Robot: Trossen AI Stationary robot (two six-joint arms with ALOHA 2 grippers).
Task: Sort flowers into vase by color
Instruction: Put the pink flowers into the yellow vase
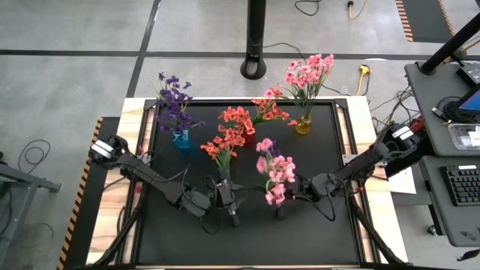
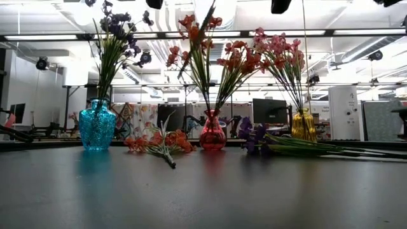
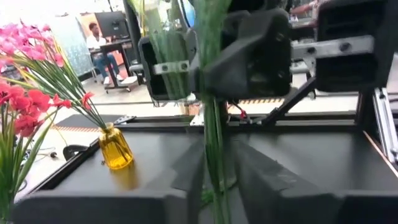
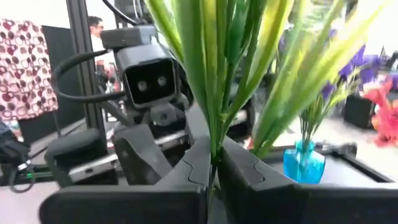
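Three vases at the far side already hold flowers: purple in the blue vase [image 1: 181, 138], coral in the red vase [image 2: 212, 132], pink in the yellow vase [image 1: 303, 124], while near the desk's [image 1: 315, 240] front edge the left gripper [image 1: 225, 196] has fingers narrowly around the stems of a pink sprig [image 1: 223, 146] and the right gripper [image 1: 294, 189] is clamped on the same sprig [image 1: 274, 174] (unsorted).

Right gripper [image 4: 213, 163] clamps green flower stems [image 4: 211, 68] — blue vase [image 4: 303, 163] beyond.
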